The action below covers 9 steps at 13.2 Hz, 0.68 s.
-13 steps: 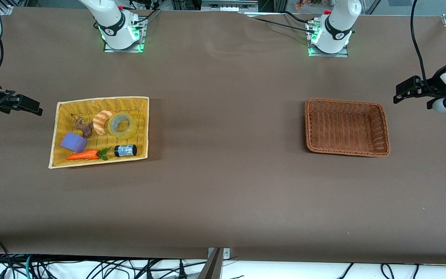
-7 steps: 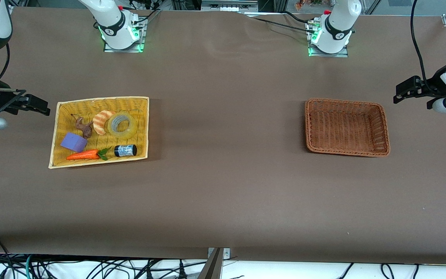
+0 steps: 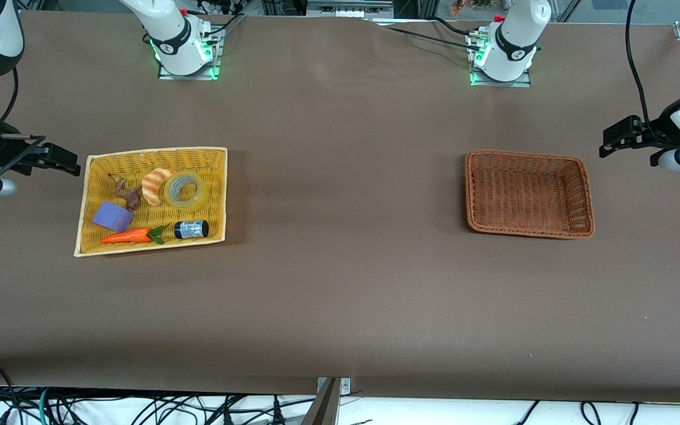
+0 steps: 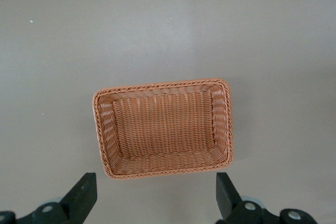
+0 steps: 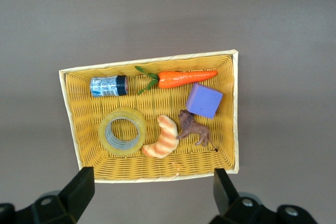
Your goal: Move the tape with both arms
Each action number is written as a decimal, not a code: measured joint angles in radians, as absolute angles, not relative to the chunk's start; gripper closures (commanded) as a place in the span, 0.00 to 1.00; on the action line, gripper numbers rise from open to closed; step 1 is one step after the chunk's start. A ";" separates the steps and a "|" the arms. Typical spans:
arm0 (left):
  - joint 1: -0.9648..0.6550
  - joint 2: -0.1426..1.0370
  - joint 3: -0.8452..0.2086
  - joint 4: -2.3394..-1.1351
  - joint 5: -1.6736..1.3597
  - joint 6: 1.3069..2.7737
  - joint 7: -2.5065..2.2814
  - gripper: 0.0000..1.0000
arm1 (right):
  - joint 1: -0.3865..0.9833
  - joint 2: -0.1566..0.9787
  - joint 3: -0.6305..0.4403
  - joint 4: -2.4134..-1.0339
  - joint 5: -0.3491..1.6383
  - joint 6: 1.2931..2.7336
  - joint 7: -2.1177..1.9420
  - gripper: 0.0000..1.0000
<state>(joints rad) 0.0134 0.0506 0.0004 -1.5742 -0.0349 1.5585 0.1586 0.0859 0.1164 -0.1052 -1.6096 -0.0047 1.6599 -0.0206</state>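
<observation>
Closer to the yellow woven tray (image 3: 217, 195) now, the right end effector (image 3: 59, 159) hangs released beside it. Inside lies the translucent yellowish ring-shaped tape roll (image 3: 186, 189), touching the orange striped croissant toy (image 3: 155, 185). Near the brown wicker basket (image 3: 585, 195), the left end effector (image 3: 614, 139) waits, released.

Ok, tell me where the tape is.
The tape lies flat in the yellow basket toward the end away from the right arm, beside the croissant and farther from the camera than the jar.
</observation>
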 measured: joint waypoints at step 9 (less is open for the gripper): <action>0.017 0.051 0.001 -1.574 -0.035 1.559 0.159 0.00 | 0.096 0.116 -0.105 -1.610 -0.005 1.660 -0.020 0.00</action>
